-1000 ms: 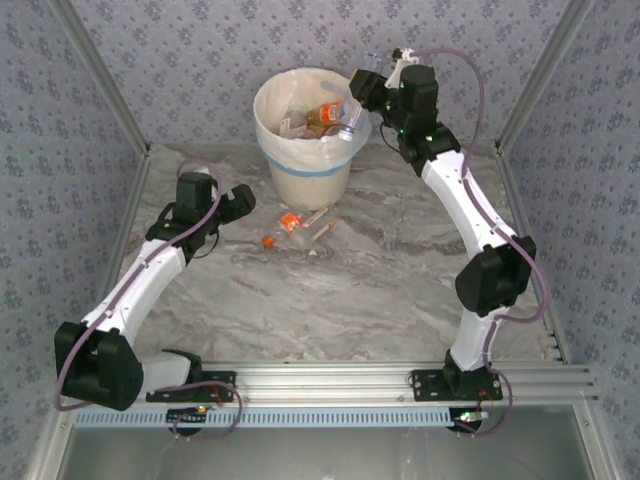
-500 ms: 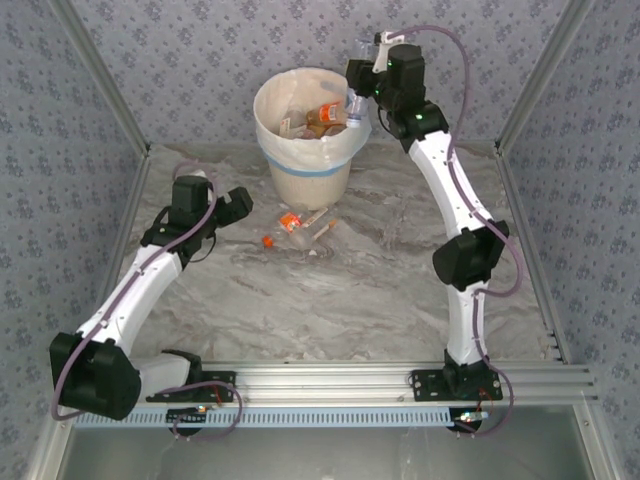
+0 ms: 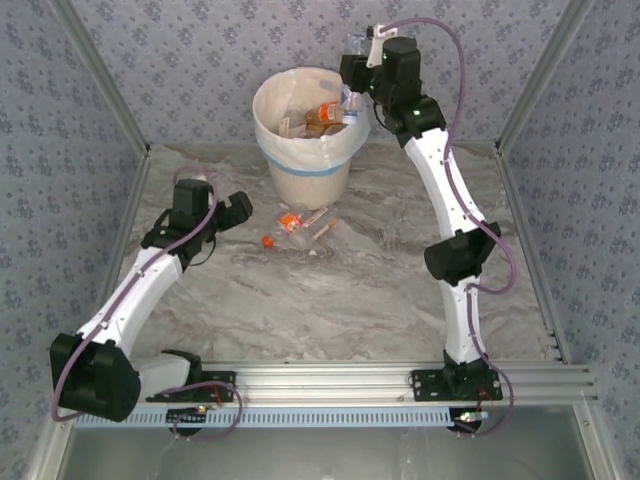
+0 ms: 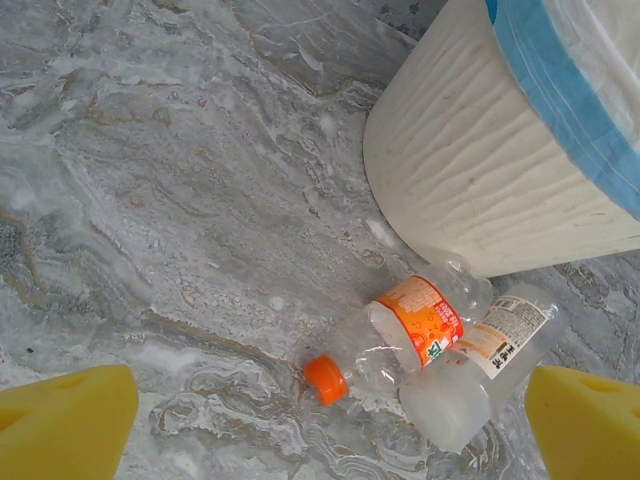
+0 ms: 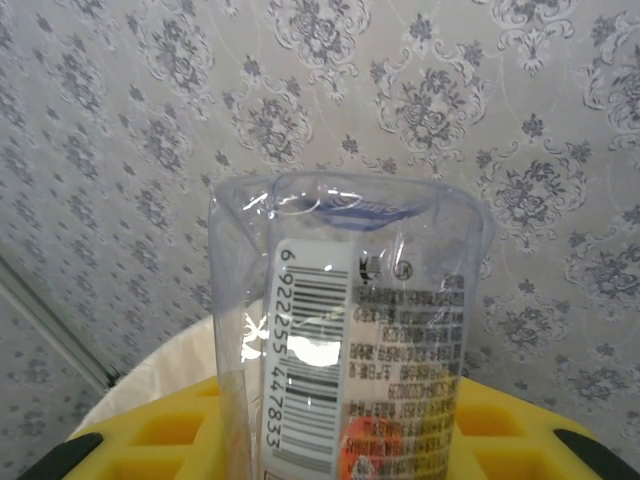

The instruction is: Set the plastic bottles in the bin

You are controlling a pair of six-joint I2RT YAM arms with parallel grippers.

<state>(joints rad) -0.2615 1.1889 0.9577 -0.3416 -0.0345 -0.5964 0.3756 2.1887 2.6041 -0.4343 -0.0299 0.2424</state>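
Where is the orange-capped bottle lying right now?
In the top view, the orange-capped bottle lies on the table on the near side of the bin, left of centre, alongside a white-labelled clear bottle.

One bin (image 3: 308, 172), two plastic bottles (image 4: 415, 322) on the tabletop (image 4: 150, 200) at its 6 o'clock and one raised bottle (image 5: 350, 380) are counted.

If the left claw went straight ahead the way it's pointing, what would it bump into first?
Probably the orange-capped bottle lying on the table by the bin, though depth is hard to judge.
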